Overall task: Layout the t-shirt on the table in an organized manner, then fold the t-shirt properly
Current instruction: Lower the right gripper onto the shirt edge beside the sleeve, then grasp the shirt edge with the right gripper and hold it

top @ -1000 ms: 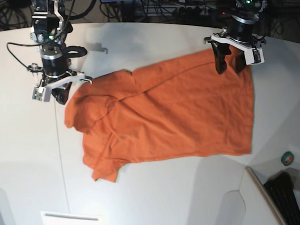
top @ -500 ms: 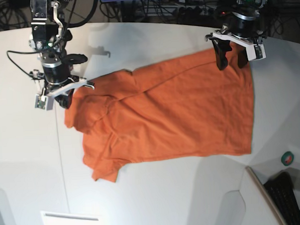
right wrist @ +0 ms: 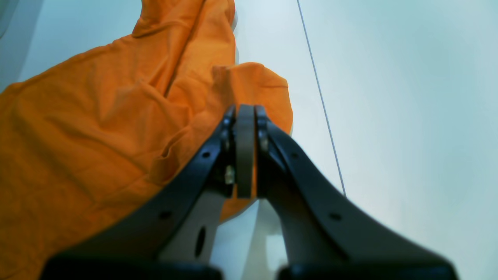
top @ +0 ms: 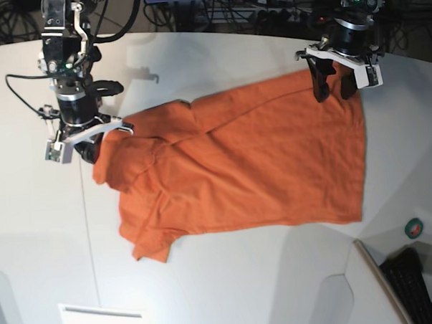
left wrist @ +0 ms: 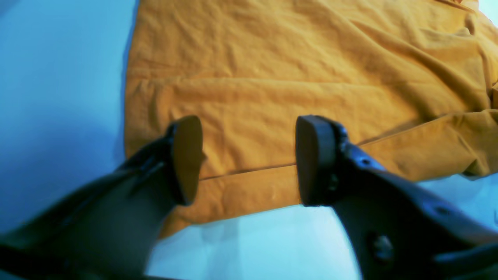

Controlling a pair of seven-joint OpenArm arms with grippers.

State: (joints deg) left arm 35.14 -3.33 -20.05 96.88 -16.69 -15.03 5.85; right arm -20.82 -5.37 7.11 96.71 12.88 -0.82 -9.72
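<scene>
Orange cotton fills the middle of the scene: a plain orange short-sleeved t-shirt [top: 238, 175] lies on a very large smooth white surface [top: 229, 290]. It rests mostly flat, its hem toward the right of the base view and its sleeves and shoulders toward the left.

At the far left of the base view, the right claw [top: 86, 142] sits at the rumpled shoulder end. Its wrist view shows the two black jaws pressed together, but whether a fold of cloth is pinched between them cannot be told. At the far right, the left claw [top: 334, 81] hangs over the hem corner with its jaws apart, holding nothing.

Progress looks early. The body of the shirt is spread out, but the sleeve end is bunched and creased, so the laying-out seems unfinished and no fold has been made.

The base view alone shows the whole shirt outline and both arms. The left wrist view alone shows the stitched hem line [left wrist: 249, 171] running between the parted pads. The right wrist view and the base view both show the thin seam line [right wrist: 321, 97] in the surface just beside the curled sleeve [right wrist: 253, 85].
</scene>
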